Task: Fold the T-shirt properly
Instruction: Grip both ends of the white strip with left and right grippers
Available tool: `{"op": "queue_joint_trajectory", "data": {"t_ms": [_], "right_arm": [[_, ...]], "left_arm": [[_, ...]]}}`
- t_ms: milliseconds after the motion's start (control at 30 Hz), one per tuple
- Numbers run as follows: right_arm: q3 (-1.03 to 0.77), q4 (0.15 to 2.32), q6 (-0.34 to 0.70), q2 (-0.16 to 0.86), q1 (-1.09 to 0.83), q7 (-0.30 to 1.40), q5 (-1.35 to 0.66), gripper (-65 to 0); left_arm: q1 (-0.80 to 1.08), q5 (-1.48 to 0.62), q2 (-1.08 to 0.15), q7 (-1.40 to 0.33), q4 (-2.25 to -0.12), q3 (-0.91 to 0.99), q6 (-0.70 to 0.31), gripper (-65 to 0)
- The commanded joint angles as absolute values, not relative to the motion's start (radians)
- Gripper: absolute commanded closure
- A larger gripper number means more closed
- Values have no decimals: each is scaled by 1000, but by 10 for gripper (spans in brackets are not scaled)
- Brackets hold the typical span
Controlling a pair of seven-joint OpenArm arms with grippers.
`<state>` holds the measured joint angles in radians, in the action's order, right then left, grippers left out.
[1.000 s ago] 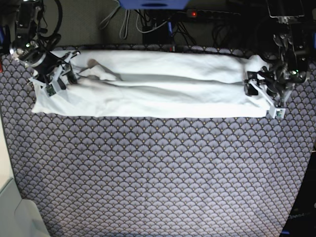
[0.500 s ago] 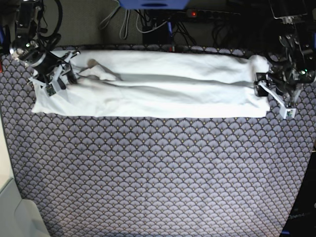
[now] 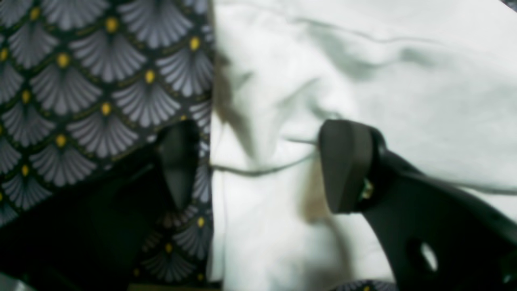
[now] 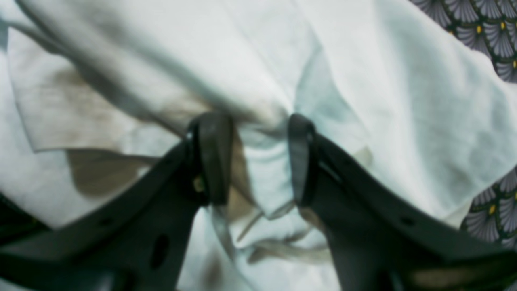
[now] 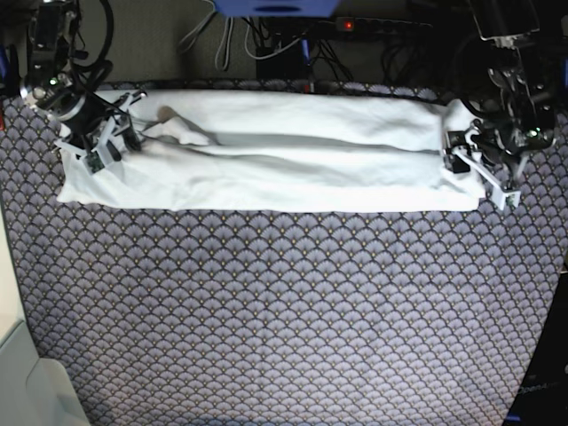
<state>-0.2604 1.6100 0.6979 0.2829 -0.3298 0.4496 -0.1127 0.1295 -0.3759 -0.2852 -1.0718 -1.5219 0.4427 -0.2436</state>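
Across the far part of the patterned cloth (image 5: 284, 319) that covers my table lies the T-shirt (image 5: 293, 160), folded into one long white band that runs from one arm to the other. From the base view I have the right gripper (image 5: 105, 142) at the band's end on the picture's left, the arm coming down from the far corner and the wrist bent so the fingers sit on top of the fabric. Its wrist camera shows me the two dark fingers (image 4: 214, 157) set a short way apart with a bunched ridge of the T-shirt (image 4: 363, 101) caught between them; the cloth puckers right at the tips, so I read this one as pinching the shirt.

At the other end, the left gripper (image 5: 484, 173) reaches down from the far corner on the picture's right and rests at the very edge of the band. In its wrist view the jaws stand wide apart: one finger (image 3: 177, 161) hangs over the patterned cloth (image 3: 80, 81) just off the hem, the other finger (image 3: 343, 165) lies over the white T-shirt (image 3: 404, 81), and the shirt's edge runs between them. Nothing is clamped there.

Beyond the table I can make out cables and a power strip (image 5: 382, 25) on the floor.
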Motion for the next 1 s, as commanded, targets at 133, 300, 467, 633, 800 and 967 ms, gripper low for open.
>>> {"op": "queue_joint_trajectory", "data": {"t_ms": [133, 300, 467, 633, 800, 967], "right_arm": [[-262, 1621, 698, 295, -329, 450, -120, -248], [-262, 1621, 698, 295, -329, 452, -120, -248], [-262, 1621, 698, 295, -328, 450, -120, -248], [-262, 1621, 698, 295, -328, 450, -120, -248], [-262, 1621, 698, 295, -328, 452, -119, -248], [-262, 1621, 698, 295, -328, 452, -119, -248]], "left_arm": [[131, -389, -291, -1055, -1526, 447, -246, -461], [153, -390, -277, -1056, -1511, 447, -245, -460], [157, -390, -259, -1050, -1454, 447, -246, -456], [150, -392, -257, -1055, -1426, 447, -248, -311], [150, -392, -257, -1056, -1426, 447, -248, -32], [150, -392, -257, -1056, -1432, 447, -248, -6]]}}
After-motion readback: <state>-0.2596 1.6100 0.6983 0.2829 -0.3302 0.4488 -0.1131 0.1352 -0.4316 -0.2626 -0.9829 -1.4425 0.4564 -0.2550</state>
